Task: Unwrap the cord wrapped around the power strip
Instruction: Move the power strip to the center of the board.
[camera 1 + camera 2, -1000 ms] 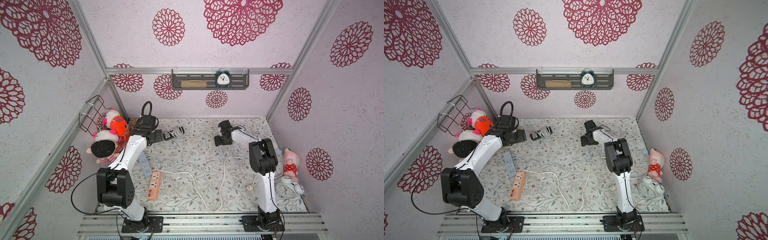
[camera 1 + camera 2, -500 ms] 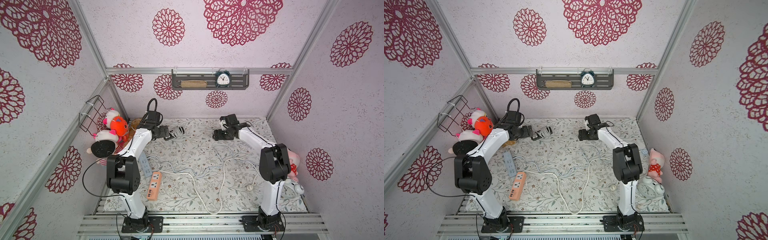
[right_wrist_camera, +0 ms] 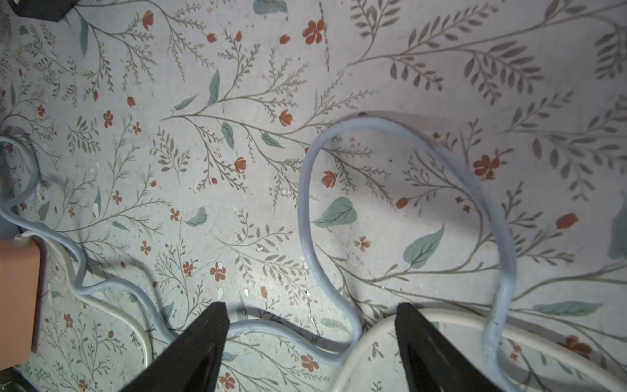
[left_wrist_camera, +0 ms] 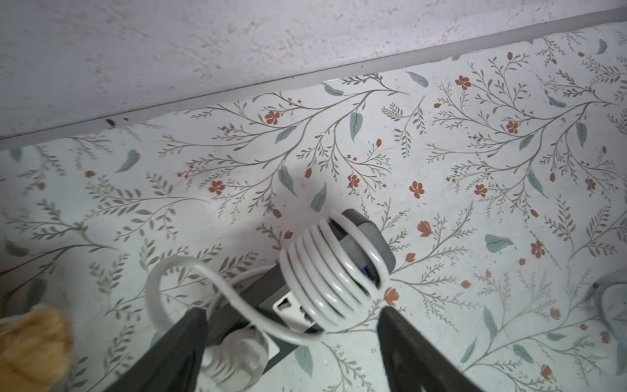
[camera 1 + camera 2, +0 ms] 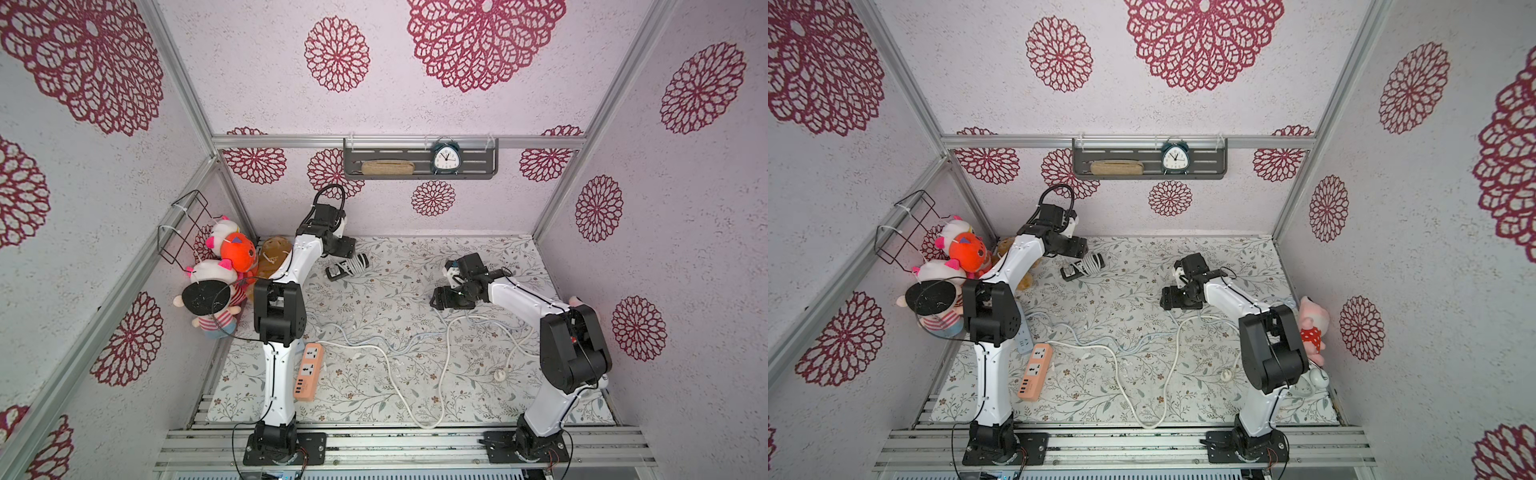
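Unwrapping not begun: cord [image 4: 322, 275] fully coiled round power strip [image 4: 368, 234], lying between the spread, empty left fingers [image 4: 183, 346]; right fingers [image 3: 200, 342] likewise spread and empty.

Power strips: three are counted: dark power strip [image 5: 336, 272], orange power strip [image 5: 308, 371], pale blue power strip [image 5: 1024, 337].
Cords: three are counted: wrapped cord [image 4: 325, 271] just ahead of the left gripper [image 4: 291, 312]; white cord [image 3: 451, 317] and blue cord [image 3: 305, 203] beneath the right gripper [image 3: 310, 309].
Grippers: two are seen.

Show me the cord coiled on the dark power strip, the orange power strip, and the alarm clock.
coiled cord [image 4: 322, 271], left wrist view, middle of the white turns.
orange power strip [image 5: 308, 371], in a top view, middle of its socket face.
alarm clock [image 5: 445, 160], in a top view, its white dial.
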You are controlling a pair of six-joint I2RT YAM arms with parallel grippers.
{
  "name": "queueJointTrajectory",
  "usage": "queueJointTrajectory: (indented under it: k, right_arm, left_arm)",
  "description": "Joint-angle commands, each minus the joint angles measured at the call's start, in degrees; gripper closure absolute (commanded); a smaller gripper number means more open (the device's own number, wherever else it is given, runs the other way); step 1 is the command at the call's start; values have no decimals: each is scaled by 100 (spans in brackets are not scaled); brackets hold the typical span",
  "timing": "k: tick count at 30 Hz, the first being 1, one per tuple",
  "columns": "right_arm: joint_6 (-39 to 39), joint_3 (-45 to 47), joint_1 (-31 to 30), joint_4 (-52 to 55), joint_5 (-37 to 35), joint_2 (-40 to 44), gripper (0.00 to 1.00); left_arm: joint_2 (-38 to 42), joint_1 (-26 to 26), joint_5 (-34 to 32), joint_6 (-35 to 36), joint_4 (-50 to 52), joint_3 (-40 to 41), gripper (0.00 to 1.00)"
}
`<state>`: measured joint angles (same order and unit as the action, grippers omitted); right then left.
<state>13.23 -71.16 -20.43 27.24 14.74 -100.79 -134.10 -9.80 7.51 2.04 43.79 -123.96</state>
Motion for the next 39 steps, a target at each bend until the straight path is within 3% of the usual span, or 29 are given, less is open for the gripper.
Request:
queueJointTrajectory:
  k: [1, 7, 12, 16, 20, 23, 24, 29, 37, 39]
  right_arm:
    - [56, 26, 7, -93, 23, 350, 19]
    - [-59, 125, 14, 41, -115, 376, 20]
    - [-33, 138, 15, -2, -96, 317, 20]
    - [10, 128, 18, -52, -37, 242, 20]
    - [30, 161, 19, -75, -17, 227, 20]
    - [40, 202, 21, -101, 7, 227, 21]
    - [55, 207, 18, -112, 33, 227, 20]
    - [67, 234, 4, -123, 52, 244, 21]
    - [79, 295, 4, -110, 54, 280, 21]
    - [82, 295, 3, -136, 68, 281, 21]
  left_arm:
    - [-355, -252, 355, 1015, 546, -365, 2]
    - [-1094, -496, -87, 1743, 1410, -1351, 3]
    - [-1336, -722, -871, 2090, 1842, -1456, 3]
    - [-1373, -743, -1325, 1943, 1769, -1453, 2]
    - [-1462, -742, -1594, 1558, 1859, -1627, 13]
    - [-1604, -716, -2149, 1295, 1853, -1788, 7]
    - [-1665, -684, -2241, 1213, 1884, -1879, 0]
    - [-1799, -612, -1986, 1082, 1906, -1903, 1]
    - [-1585, -547, -1693, -5, 1963, -2074, 54]
    - [-1532, -440, -1573, -791, 2366, -2289, 53]
